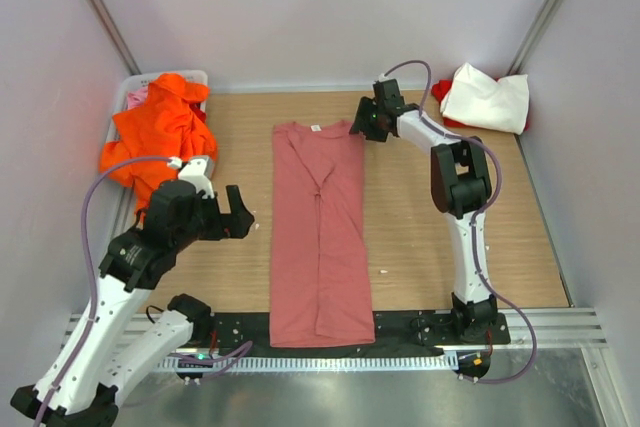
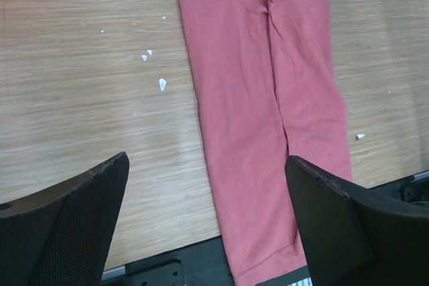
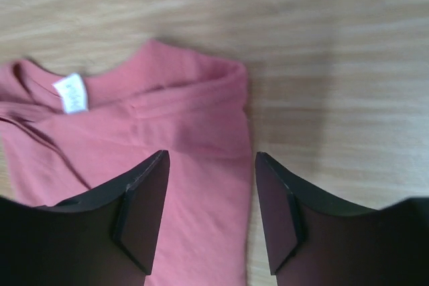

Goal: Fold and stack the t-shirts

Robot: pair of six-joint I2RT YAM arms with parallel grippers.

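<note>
Only overhead, the white t-shirt (image 1: 487, 97)

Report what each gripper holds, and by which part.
Nothing is held. The left gripper is open beside the pink shirt; the right gripper hangs over its collar-end corner, jaws apart.

Desk (image 1: 420, 247): light wood-grain top.
Basket (image 1: 196, 76): white, at the desk's far left corner, beside the wall.
Specks (image 2: 162, 84): a few small white bits scattered on the wood.
Black strip (image 1: 245, 325): runs along the desk's near edge.
Walls (image 1: 330, 7): plain, pale, on three sides.
</note>
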